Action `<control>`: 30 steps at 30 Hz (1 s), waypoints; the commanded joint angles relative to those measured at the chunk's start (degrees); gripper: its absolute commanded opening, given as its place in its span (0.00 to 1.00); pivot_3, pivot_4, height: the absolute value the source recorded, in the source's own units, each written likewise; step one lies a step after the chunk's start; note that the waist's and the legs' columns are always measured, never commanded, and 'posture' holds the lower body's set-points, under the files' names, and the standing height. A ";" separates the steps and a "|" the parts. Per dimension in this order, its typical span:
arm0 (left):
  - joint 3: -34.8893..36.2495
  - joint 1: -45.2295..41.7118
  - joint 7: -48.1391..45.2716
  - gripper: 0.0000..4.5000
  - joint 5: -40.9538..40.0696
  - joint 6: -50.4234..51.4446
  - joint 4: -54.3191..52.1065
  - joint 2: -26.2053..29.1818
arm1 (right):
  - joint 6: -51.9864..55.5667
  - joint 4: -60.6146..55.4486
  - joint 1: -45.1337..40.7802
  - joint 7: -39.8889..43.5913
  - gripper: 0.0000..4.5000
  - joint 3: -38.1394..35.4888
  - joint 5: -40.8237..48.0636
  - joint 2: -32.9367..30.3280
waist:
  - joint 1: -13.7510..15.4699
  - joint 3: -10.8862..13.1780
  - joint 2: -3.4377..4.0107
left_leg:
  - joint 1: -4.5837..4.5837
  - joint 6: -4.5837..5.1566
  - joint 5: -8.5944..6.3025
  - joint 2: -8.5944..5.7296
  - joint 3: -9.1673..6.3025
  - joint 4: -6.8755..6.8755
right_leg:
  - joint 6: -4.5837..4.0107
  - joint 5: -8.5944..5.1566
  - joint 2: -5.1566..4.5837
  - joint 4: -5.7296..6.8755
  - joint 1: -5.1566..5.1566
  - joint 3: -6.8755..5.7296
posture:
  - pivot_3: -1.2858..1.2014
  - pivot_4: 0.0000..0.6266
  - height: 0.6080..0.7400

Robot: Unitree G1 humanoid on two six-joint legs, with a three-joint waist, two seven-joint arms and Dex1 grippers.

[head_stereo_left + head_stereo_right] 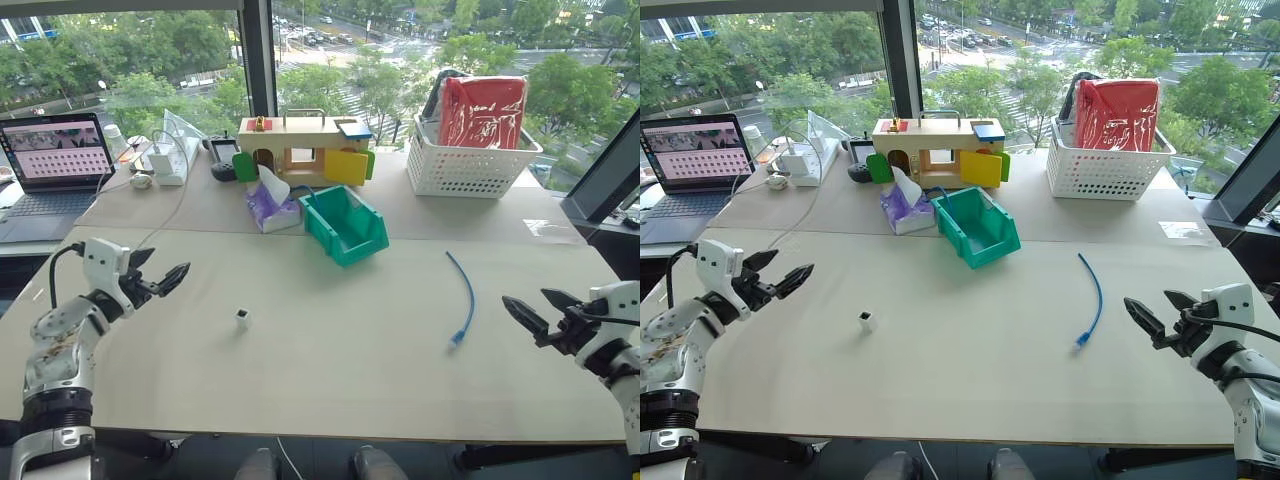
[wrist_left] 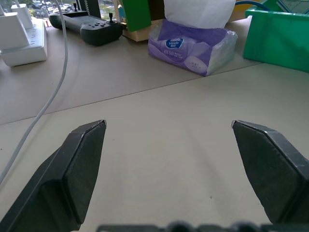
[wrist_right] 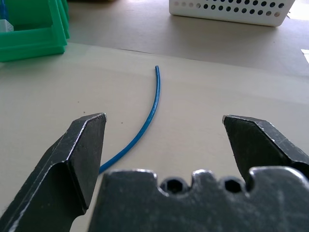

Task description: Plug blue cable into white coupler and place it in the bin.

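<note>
Blue cable [image 1: 464, 296] lies loose on the beige table [image 1: 340, 380], its long axis running from the far side toward the near edge with a gentle bow, the nearer plug end turned slightly to the robot's left. It sits on the right half of the table, near the right gripper [image 1: 532, 310], whose two black fingers are spread wide and grip nothing; in the right wrist view the cable [image 3: 145, 123] runs away between the parted fingertips. White coupler [image 1: 242, 319] stands alone left of centre, well apart from the cable, with bare tabletop all around it. Left gripper [image 1: 160, 275] hovers over the table's left side, fingers likewise spread wide and empty, pointing toward the centre. Teal-green bin [image 1: 345, 224] rests farther back near the middle, its lowered front toward the near right, another blue cable already in it and over its rim, and a purple tissue pack [image 1: 270, 207] just beside its left wall. Behind stand a wooden toy house [image 1: 300, 148], a white basket [image 1: 470, 165] holding a red bag [image 1: 483, 110], and a laptop [image 1: 50, 165] at far left. Open tabletop separates cable, coupler and bin.
</note>
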 commanded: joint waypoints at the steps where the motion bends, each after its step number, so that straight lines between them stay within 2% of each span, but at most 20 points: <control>1: -1.93 -4.02 -6.00 1.00 -3.62 4.67 -4.52 3.26 | -1.81 -3.04 -0.86 6.88 0.99 1.44 -0.27 -5.71 | 0.01 0.00 0.00 | 0.00 0.00 0.00 0.00 0.00 0.00 | 0.00 0.00 0.00 0.00 0.00 0.00 | 0.52 0.24 0.81; 3: -5.25 -8.07 -15.85 1.00 -10.29 13.44 -12.41 7.04 | -2.62 -4.07 -2.38 18.45 0.99 7.95 -2.55 -14.53 | -0.09 0.30 0.13 | -0.08 0.00 0.00 -0.03 0.02 0.04 | 0.02 -0.01 -0.01 0.04 -0.08 0.02 | 0.52 0.24 0.81; 5: -6.41 -8.88 -21.37 1.00 -16.30 21.38 -17.85 9.67 | -0.02 -3.35 -4.03 24.38 0.99 12.05 -2.36 -19.43 | -0.13 0.55 0.11 | -0.18 -0.08 0.11 -0.03 0.00 0.09 | 0.20 -0.03 -0.01 0.02 -0.13 -0.01 | 0.52 0.24 0.81; 8: -7.09 -7.08 -25.37 1.00 -21.05 28.74 -23.66 13.15 | 1.73 -3.15 -6.09 28.87 0.99 14.79 -1.19 -22.38 | -0.78 0.46 0.23 | 0.03 -0.07 0.08 0.02 -0.01 0.02 | 0.28 -0.13 -0.01 -0.07 0.13 -0.05 | 0.52 0.24 0.81; 11: -7.91 -4.13 -26.50 1.00 -23.76 33.50 -31.24 16.48 | -4.47 -2.90 -7.15 33.13 0.99 19.37 -5.58 -23.94 | -1.45 0.50 0.47 | 0.08 0.10 -0.10 0.02 0.01 -0.04 | 0.18 -0.29 0.00 0.04 0.05 -0.01 | 0.52 0.24 0.81; 16: -9.57 -1.62 -28.11 1.00 -23.41 34.65 -36.98 19.30 | -14.46 1.87 -10.87 37.15 0.99 26.74 -12.69 -23.51 | -1.36 0.70 0.54 | -0.08 0.09 -0.10 0.04 -0.02 0.03 | 0.17 -0.31 0.06 0.07 -0.12 -0.03 | 0.52 0.24 0.81; 20: -10.04 -1.95 -28.32 1.00 -22.91 33.65 -38.69 19.51 | -24.10 12.04 -19.52 38.06 0.99 32.74 -18.93 -19.67 | -1.19 0.72 0.51 | 0.06 0.05 -0.06 0.01 0.05 0.08 | 0.21 -0.28 0.01 0.06 -0.01 0.00 | 0.52 0.24 0.81; 26: -9.68 -2.03 -28.32 1.00 -22.89 33.60 -39.71 19.97 | -33.83 27.71 -29.33 39.46 0.99 37.02 -24.08 -15.38 | -1.10 0.76 0.52 | 0.00 0.04 -0.05 0.01 0.03 0.07 | 0.15 -0.26 0.03 0.09 -0.08 0.00 | 0.52 0.24 0.81; 29: -9.09 -1.54 -28.76 1.00 -23.67 34.24 -40.40 20.52 | -36.99 33.54 -31.83 41.31 0.99 38.71 -25.88 -14.35 | -0.95 0.77 0.51 | -0.07 0.04 -0.05 -0.02 0.00 0.07 | -0.17 -0.07 0.00 0.07 -0.09 -0.02 | 0.52 0.24 0.81; 30: -8.94 -1.33 -28.98 1.00 -23.77 34.34 -40.57 20.79 | -38.09 35.29 -32.53 41.62 0.94 39.10 -26.46 -14.14 | -0.94 0.77 0.50 | -0.07 0.04 -0.05 -0.02 0.00 0.07 | -0.18 -0.07 0.00 0.06 -0.09 -0.02 | 0.52 0.24 0.81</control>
